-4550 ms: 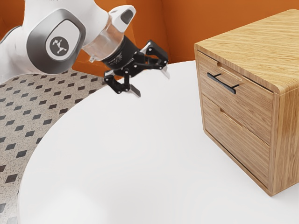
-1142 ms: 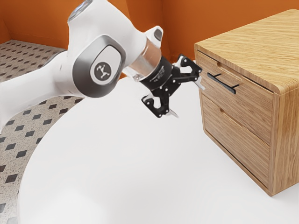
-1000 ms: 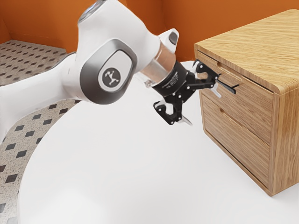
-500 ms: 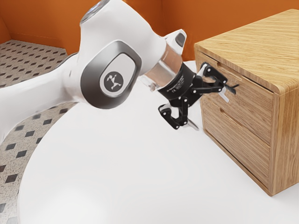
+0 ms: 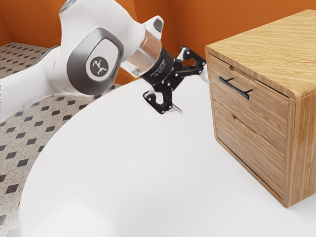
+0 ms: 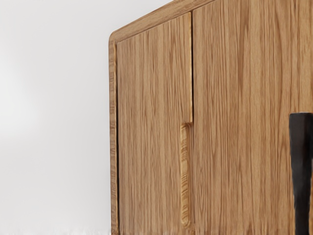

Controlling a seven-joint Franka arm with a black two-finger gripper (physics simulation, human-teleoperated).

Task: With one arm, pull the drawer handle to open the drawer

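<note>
Hovering wide open, the hand (image 5: 189, 92) (holding nothing), near the drawer handle (image 5: 234, 88).

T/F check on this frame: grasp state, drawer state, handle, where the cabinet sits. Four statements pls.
1. The gripper is shut on the handle. False: its fingers are open, hold nothing, and stand apart from the handle, toward the exterior view's left.
2. The top drawer is shut. True.
3. The handle is a black bar on the top drawer. True.
4. The cabinet stands on the floor. False: it stands on the white table.
</note>
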